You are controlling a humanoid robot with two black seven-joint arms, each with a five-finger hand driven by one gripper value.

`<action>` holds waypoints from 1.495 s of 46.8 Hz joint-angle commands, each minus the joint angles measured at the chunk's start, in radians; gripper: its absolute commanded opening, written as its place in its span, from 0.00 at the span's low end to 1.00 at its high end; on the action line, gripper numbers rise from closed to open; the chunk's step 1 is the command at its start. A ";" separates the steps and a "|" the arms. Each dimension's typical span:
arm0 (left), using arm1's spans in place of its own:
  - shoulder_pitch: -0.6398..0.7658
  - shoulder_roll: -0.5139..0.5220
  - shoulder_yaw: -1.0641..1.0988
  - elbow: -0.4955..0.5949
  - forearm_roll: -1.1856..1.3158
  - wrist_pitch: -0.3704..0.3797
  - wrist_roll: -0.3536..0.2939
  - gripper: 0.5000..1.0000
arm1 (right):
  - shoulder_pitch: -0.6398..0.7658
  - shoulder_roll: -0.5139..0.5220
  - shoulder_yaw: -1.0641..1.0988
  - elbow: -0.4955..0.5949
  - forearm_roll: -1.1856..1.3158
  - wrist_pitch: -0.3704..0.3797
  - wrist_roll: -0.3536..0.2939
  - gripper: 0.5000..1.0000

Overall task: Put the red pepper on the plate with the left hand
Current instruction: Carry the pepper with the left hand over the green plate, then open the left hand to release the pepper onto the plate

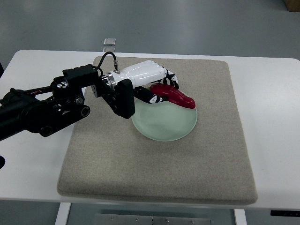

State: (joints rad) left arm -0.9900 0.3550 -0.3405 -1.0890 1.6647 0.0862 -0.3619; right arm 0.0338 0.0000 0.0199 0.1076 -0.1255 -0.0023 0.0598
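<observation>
In the top view, the left robot hand (pixel 161 89) has its fingers curled around the stem end of the red pepper (pixel 174 95), whose long axis runs rightward from the palm across the pale green plate's (pixel 164 126) upper rim.

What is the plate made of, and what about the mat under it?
The plate looks like frosted glass or plastic: pale green, smooth, slightly see-through. The mat looks like felt or woven fabric: beige, matte, speckled. The red pepper held by the left hand looks glossy, maybe plastic.
</observation>
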 commanded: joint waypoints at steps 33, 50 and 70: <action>0.030 -0.041 0.048 0.037 0.092 -0.003 0.001 0.00 | 0.000 0.000 0.000 0.000 0.000 0.001 0.000 0.86; 0.036 -0.039 0.046 0.032 0.076 -0.002 0.001 0.77 | 0.000 0.000 0.000 0.000 0.000 0.001 0.000 0.86; 0.080 -0.042 -0.150 0.032 -0.357 0.052 0.003 0.98 | 0.000 0.000 0.000 0.000 0.000 -0.001 0.000 0.86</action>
State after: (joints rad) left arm -0.9208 0.3136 -0.4434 -1.0602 1.4654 0.1114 -0.3599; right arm 0.0337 0.0000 0.0201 0.1073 -0.1249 -0.0020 0.0598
